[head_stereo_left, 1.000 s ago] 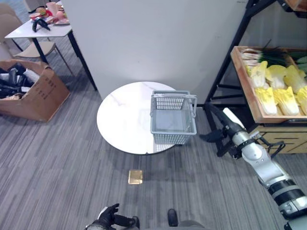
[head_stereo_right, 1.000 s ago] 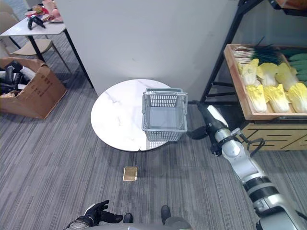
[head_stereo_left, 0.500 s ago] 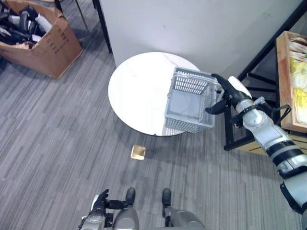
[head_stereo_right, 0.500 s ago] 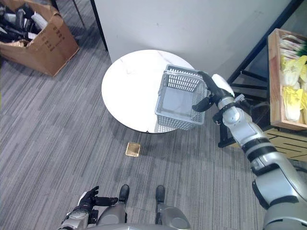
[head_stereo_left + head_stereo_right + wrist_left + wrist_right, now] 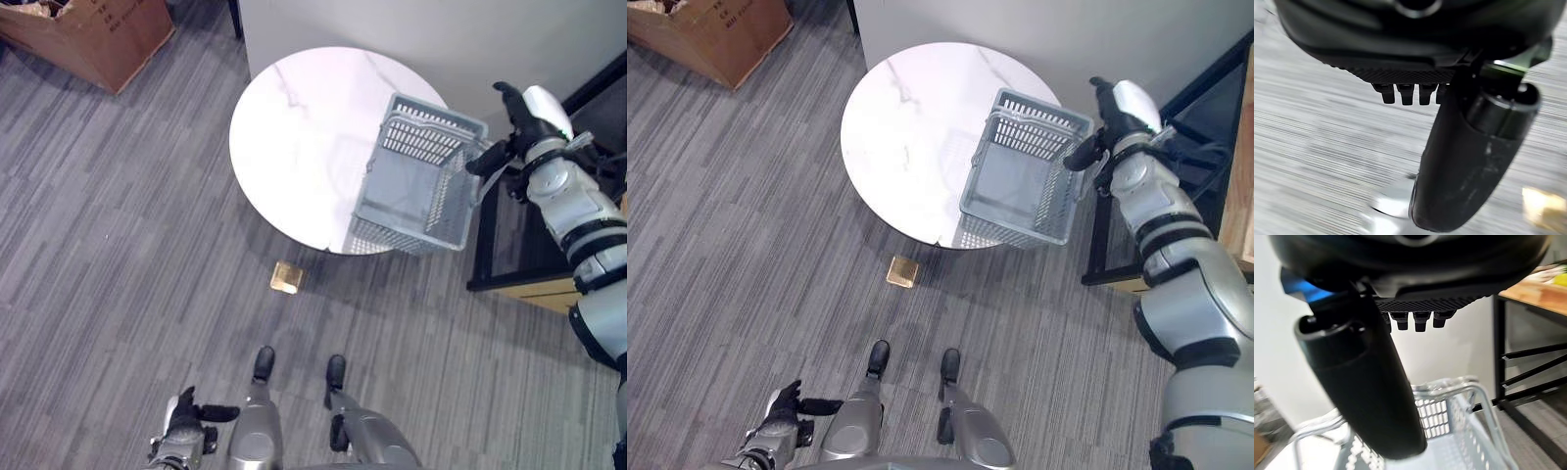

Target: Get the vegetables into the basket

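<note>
Right robot hand point(image 5: 1109, 116) is raised at the far right corner of the grey basket point(image 5: 1024, 174), fingers extended and relaxed, thumb just beside the rim; contact cannot be confirmed. The basket sits on the right edge of the round white tabletop point(image 5: 906, 137), partly overhanging. The right wrist view adds the basket's handles and a wooden shelf point(image 5: 1533, 291). Left robot hand point(image 5: 184, 419) hangs low, open, empty.
</note>
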### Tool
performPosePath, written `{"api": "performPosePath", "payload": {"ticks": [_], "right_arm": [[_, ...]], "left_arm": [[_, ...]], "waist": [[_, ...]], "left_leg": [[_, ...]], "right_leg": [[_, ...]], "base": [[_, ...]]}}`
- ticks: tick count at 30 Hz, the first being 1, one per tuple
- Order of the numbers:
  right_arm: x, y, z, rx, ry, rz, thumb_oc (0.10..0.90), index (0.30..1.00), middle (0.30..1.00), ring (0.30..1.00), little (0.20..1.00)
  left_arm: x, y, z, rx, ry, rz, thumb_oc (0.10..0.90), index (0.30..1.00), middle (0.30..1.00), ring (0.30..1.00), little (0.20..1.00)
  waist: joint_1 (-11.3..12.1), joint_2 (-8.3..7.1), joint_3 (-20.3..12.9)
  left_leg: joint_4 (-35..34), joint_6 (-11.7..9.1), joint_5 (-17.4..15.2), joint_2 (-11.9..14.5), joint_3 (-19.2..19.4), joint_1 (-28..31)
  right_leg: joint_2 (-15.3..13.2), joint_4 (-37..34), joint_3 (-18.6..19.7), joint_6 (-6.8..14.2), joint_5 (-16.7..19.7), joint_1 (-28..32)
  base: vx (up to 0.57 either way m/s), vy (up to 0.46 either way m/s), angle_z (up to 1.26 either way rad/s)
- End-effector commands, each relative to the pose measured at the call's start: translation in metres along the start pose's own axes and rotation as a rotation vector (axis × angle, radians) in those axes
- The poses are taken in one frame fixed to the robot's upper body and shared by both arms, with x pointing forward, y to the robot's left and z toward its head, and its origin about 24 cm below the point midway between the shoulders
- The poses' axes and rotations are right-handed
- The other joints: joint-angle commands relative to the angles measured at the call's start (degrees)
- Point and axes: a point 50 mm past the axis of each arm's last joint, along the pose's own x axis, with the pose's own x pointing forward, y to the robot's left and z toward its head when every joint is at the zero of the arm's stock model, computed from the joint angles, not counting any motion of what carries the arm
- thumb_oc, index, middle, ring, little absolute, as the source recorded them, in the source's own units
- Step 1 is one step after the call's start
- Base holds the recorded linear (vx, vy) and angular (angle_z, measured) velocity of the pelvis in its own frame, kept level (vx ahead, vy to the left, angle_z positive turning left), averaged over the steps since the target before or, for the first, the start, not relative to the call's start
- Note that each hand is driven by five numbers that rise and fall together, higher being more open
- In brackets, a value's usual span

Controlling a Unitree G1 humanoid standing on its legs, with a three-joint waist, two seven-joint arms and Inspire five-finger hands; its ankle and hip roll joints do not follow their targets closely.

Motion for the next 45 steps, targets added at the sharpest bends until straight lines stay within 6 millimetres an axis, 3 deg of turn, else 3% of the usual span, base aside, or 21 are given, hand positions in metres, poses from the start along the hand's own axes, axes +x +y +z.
{"api": "performPosePath", "payload": {"ticks": [1,23,24,25,26,27,37,45], "right_arm": [[0.007,-0.054,0.032,0.034,-0.086,-0.193,0.900,1.000,1.000,1.000,1.000],[0.009,-0.098,0.054,-0.063,-0.064,-0.314,0.900,1.000,1.000,1.000,1.000],[0.009,-0.100,0.054,-0.061,-0.062,-0.323,0.767,0.813,0.813,0.813,0.813],[0.009,-0.102,0.056,-0.053,-0.066,-0.328,0.700,0.720,0.720,0.720,0.720],[0.009,-0.102,0.057,-0.053,-0.066,-0.328,0.594,0.572,0.572,0.572,0.572],[0.009,-0.101,0.056,-0.043,-0.073,-0.331,0.400,0.300,0.300,0.300,0.300],[0.009,-0.100,0.059,-0.033,-0.075,-0.332,0.400,0.300,0.300,0.300,0.300],[0.010,-0.085,0.068,-0.072,-0.113,-0.295,0.400,0.300,0.300,0.300,0.300]], "left_arm": [[0.001,0.025,-0.019,0.017,0.043,0.083,0.900,1.000,1.000,1.000,1.000],[0.001,0.008,0.006,0.057,-0.056,0.051,0.900,1.000,1.000,1.000,1.000],[0.001,0.007,0.007,0.060,-0.059,0.052,0.900,1.000,1.000,1.000,1.000],[0.001,0.007,0.007,0.053,-0.061,0.055,0.900,1.000,1.000,1.000,1.000],[0.001,0.007,0.008,0.053,-0.061,0.055,0.900,1.000,1.000,1.000,1.000],[0.001,0.005,0.010,0.050,-0.070,0.056,0.900,1.000,1.000,1.000,1.000],[0.000,0.003,0.013,0.070,-0.090,0.054,0.900,1.000,1.000,1.000,1.000],[0.000,0.000,0.016,0.081,-0.097,0.048,0.900,1.000,1.000,1.000,1.000]], "waist": [[0.1,-3.54,-0.4],[1.4,-1.49,2.9],[1.5,-1.38,3.0],[1.6,-1.42,3.1],[1.6,-1.42,3.1],[1.6,-1.31,3.3],[1.5,-1.07,3.8],[1.5,-1.22,3.5]], "left_leg": [[0.1,-1.9,-1.1,-2.3,0.6,2.0],[0.1,-2.9,1.1,-3.0,-1.0,-4.6],[0.1,-3.0,1.2,-3.0,-1.0,-5.0],[0.1,-3.0,1.2,-3.1,-0.9,-5.2],[0.1,-3.0,1.2,-3.1,-0.9,-5.2],[0.1,-3.1,1.4,-3.1,-0.9,-5.5],[0.1,-3.2,1.7,-3.4,-1.0,-6.3],[0.1,-3.0,1.1,-3.5,-0.6,-4.8]], "right_leg": [[-2.4,0.0,3.6,5.6,-2.1,2.0],[-2.5,0.0,2.4,5.9,-0.6,-4.1],[-2.5,0.0,2.3,6.0,-0.4,-4.6],[-2.4,0.0,2.4,6.0,-0.4,-4.7],[-2.4,0.0,2.4,6.0,-0.4,-4.7],[-2.3,0.0,2.3,6.1,-0.2,-5.1],[-2.5,0.0,1.8,6.1,0.1,-5.8],[-2.7,0.0,1.9,6.0,0.1,-4.6]], "base": [[0.00,0.000,0.00],[-0.02,-0.009,0.04],[-0.04,-0.017,0.06],[-0.03,-0.009,0.04],[0.00,0.000,0.00],[0.00,0.000,0.00],[0.00,-0.001,0.00],[0.00,0.019,0.00]]}}
